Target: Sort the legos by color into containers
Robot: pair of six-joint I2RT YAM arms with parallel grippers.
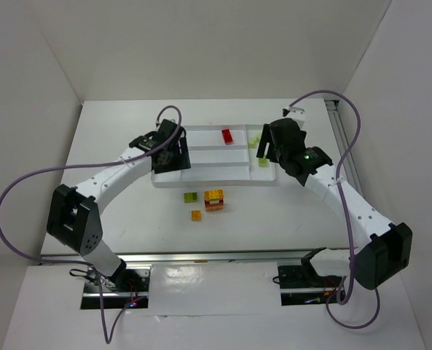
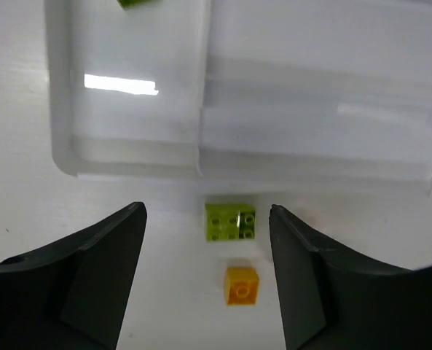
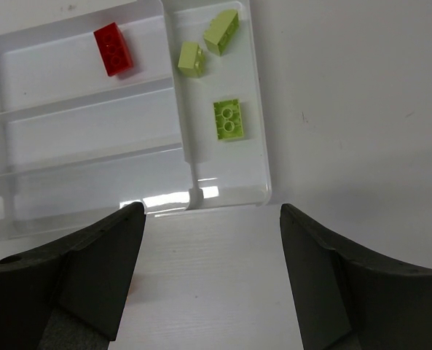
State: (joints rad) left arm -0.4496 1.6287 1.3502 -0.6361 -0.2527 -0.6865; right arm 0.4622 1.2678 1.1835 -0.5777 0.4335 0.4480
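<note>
The white divided tray [image 1: 201,179] lies at mid-table. A red brick [image 1: 227,135] lies in its far long compartment. Three lime green bricks [image 3: 229,119] lie in its right end compartment. In front of the tray on the table lie a lime green brick [image 1: 191,197], a stacked orange-red block [image 1: 214,199] and a small orange brick [image 1: 196,215]. My left gripper [image 1: 170,154] is open and empty, high over the tray's left end. The green brick [image 2: 230,221] and the orange brick [image 2: 242,284] show between its fingers. My right gripper [image 1: 264,150] is open and empty above the tray's right end [image 3: 263,146].
White walls close the table on the left, back and right. A metal rail [image 1: 339,138] runs along the right edge. Purple cables loop from both arms. Bare table lies in front of the tray around the loose bricks.
</note>
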